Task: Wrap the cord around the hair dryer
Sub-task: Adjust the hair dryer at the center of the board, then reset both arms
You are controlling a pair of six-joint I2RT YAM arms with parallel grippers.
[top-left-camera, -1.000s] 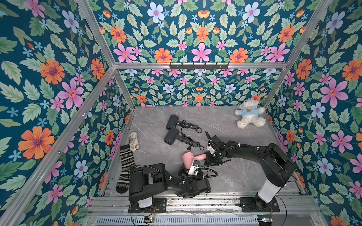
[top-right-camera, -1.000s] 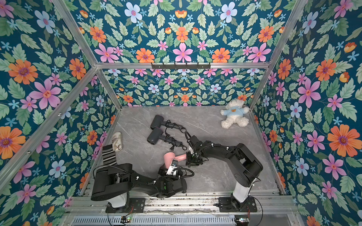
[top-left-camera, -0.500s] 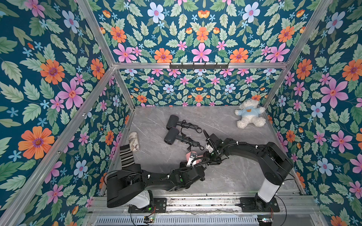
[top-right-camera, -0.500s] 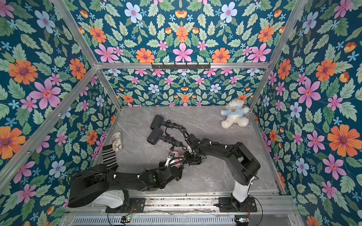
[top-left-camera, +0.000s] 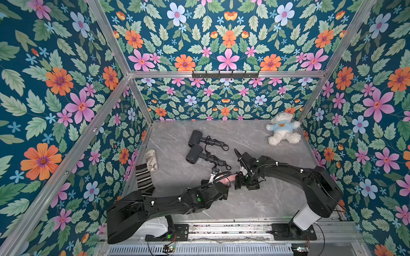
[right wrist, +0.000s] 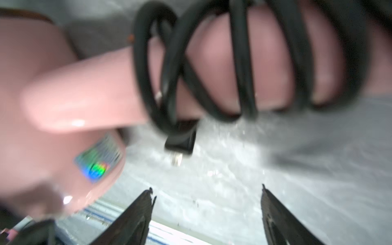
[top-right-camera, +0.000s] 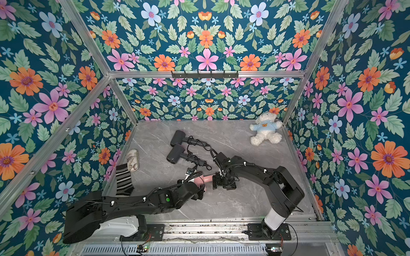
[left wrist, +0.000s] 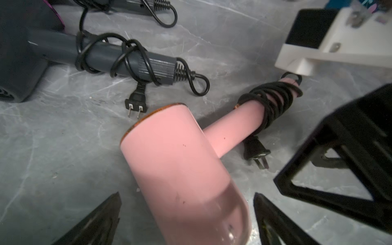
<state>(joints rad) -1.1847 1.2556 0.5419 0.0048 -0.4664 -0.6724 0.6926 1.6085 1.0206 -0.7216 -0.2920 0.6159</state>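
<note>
The pink hair dryer [left wrist: 180, 152] lies on the grey table, largely covered by both arms in both top views, where only a strip of pink [top-left-camera: 229, 178] [top-right-camera: 203, 177] shows. Its black cord [left wrist: 273, 99] [right wrist: 239, 63] is coiled round the handle, and the plug [left wrist: 255, 148] [right wrist: 180, 142] rests on the table beside it. My left gripper [left wrist: 186, 193] [top-left-camera: 216, 178] is open, its fingers standing either side of the barrel with gaps. At the handle end, my right gripper [right wrist: 206, 187] [top-left-camera: 245, 184] is open with only table between its fingers.
Two dark grey hair dryers [top-left-camera: 196, 137] [top-left-camera: 193, 155] with wrapped cords lie just behind. A teddy bear [top-left-camera: 281, 129] sits at the back right corner. A striped sock [top-left-camera: 144, 181] and a rolled cloth [top-left-camera: 152, 159] lie by the left wall. Floral walls enclose the table.
My right gripper has opened and no longer pinches the cord at the handle. The left arm has raised its open gripper a little at the dryer's barrel.
</note>
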